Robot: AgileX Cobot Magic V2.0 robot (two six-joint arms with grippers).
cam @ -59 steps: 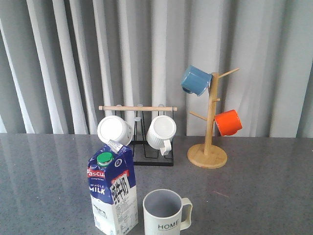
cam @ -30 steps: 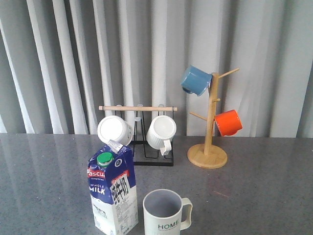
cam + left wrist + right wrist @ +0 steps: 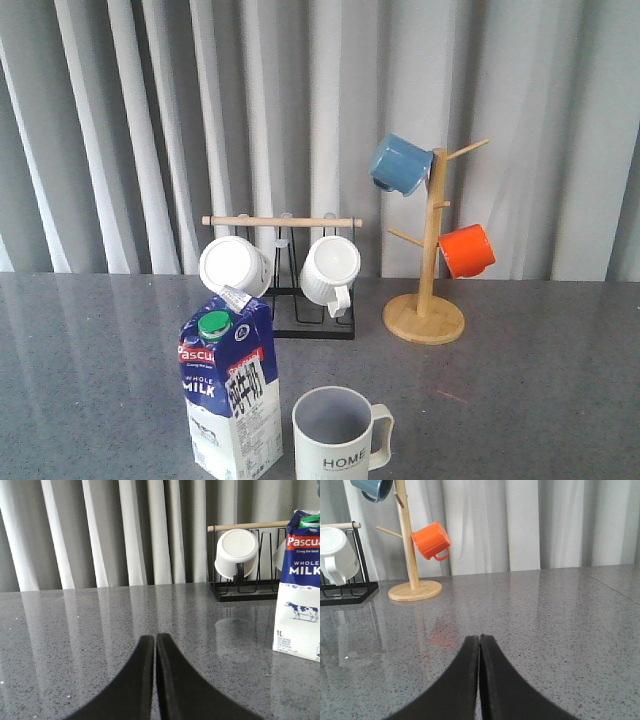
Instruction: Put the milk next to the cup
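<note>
The milk [image 3: 228, 395] is a tall blue-and-white gable-top carton with a green cap, standing upright near the table's front. The cup [image 3: 340, 440], an off-white mug marked "HOME", stands just to its right with a narrow gap between them. The carton also shows in the left wrist view [image 3: 299, 585], ahead and to the right of my left gripper [image 3: 154, 637], which is shut and empty over bare table. My right gripper [image 3: 479, 638] is shut and empty, low over the table. Neither gripper shows in the front view.
A black rack with a wooden bar [image 3: 283, 222] holds two white mugs [image 3: 234, 266] [image 3: 330, 270] behind the carton. A wooden mug tree [image 3: 425, 300] at the back right carries a blue mug [image 3: 400, 164] and an orange mug [image 3: 467, 250]. Grey curtains close the back.
</note>
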